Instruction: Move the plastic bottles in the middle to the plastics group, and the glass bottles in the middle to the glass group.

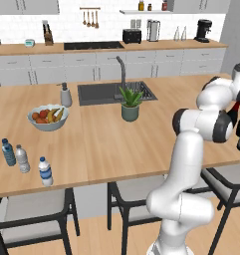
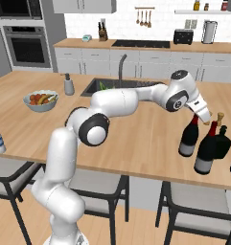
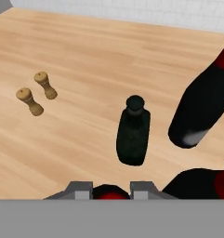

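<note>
Red foil (image 3: 109,192) sits pinched between the two fingers (image 3: 80,189) at the bottom of the hand view: they are closed on the top of a wine bottle (image 2: 189,136). From the right base view the gripper (image 2: 203,119) hangs over the far right of the table (image 2: 136,129), at the neck of that bottle, with a second wine bottle (image 2: 207,152) just beside it and a squat dark bottle (image 2: 223,141) close behind. Two small wooden shakers (image 3: 38,93) stand further off on the bare wood.

At the other end of the table, the water bottle (image 1: 45,171) with the blue cap and blue label stands near the front edge, just beside the blue bottle (image 1: 8,152) and the clear greyish bottle (image 1: 22,159). A fruit bowl (image 1: 48,117), a potted plant (image 1: 130,103) and the sink (image 1: 114,92) lie between.

My guess is that the step in hand is setting this wine bottle down among the glass. To do it well, keep the bottle upright and lower it straight until its base bears on the wood. Leave a gap to the neighbours, since a tall bottle held at its top could tip one. Spread the fingers only once it stands, then lift straight up off the foil.
</note>
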